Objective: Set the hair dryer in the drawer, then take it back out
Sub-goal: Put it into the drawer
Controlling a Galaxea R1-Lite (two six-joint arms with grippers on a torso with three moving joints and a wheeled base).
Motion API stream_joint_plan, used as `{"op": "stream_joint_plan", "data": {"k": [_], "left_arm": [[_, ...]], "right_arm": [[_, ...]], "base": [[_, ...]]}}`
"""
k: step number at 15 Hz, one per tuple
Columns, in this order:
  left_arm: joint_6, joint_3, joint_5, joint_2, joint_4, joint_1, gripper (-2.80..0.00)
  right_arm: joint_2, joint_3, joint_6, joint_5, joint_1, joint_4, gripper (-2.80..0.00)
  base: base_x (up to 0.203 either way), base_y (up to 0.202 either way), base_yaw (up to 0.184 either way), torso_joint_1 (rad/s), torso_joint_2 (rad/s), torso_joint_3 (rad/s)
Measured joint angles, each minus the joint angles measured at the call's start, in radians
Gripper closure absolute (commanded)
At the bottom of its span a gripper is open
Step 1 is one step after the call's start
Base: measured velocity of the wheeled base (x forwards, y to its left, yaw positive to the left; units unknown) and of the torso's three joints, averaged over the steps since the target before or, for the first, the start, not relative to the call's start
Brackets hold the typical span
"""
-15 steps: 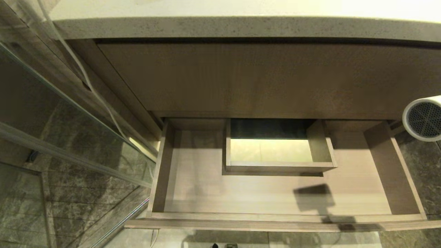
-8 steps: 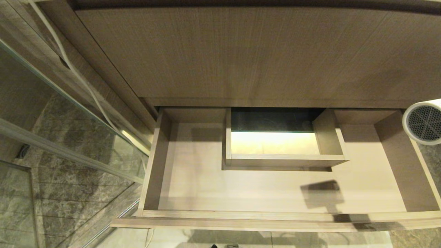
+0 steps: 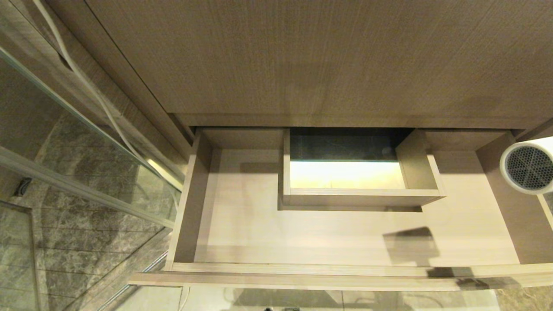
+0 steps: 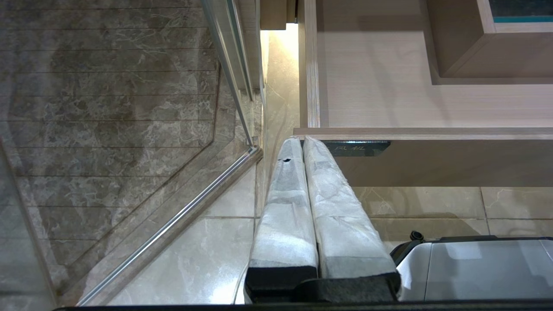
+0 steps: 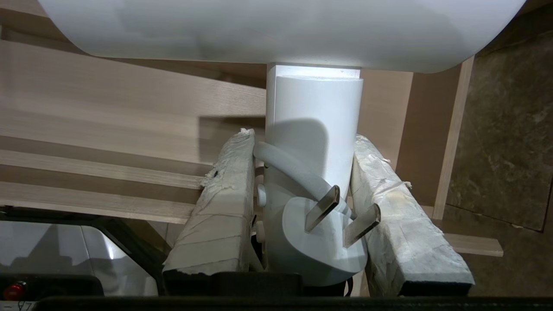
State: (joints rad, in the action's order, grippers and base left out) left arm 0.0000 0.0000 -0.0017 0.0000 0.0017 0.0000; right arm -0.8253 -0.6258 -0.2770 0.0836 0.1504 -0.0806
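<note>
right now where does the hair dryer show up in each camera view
Head view: hair dryer at the right edge, grey grille facing the camera, over the drawer's right end.
Left wrist view: not in it.
Right wrist view: its white handle stands between the right pincer's fingers, barrel across the top.
Shared landmark: the open drawer.

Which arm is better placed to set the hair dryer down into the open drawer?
The right. The right gripper already clamps the hair dryer by its handle at the drawer's right end. The left gripper is shut, empty, outside the drawer front.
</note>
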Motion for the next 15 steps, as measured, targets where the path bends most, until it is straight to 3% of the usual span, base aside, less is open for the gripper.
{"op": "stream_joint_plan", "data": {"k": [2,9,15], "left_arm": [[0.0,0.0,0.0,0.0,0.0,0.0,0.0],[0.0,0.0,0.0,0.0,0.0,0.0,0.0],[0.0,0.0,0.0,0.0,0.0,0.0,0.0]], "right_arm": [[-0.013,0.002,-0.001,-0.014,0.0,-0.001,0.0],[-0.216,-0.064,-0.001,-0.287,0.006,-0.004,0.0],[-0.472,-0.212,-0.021,-0.307,0.03,0.003,0.0]], "base": [[0.0,0.0,0.0,0.0,0.0,0.0],[0.0,0.0,0.0,0.0,0.0,0.0],[0.0,0.0,0.0,0.0,0.0,0.0]]}}
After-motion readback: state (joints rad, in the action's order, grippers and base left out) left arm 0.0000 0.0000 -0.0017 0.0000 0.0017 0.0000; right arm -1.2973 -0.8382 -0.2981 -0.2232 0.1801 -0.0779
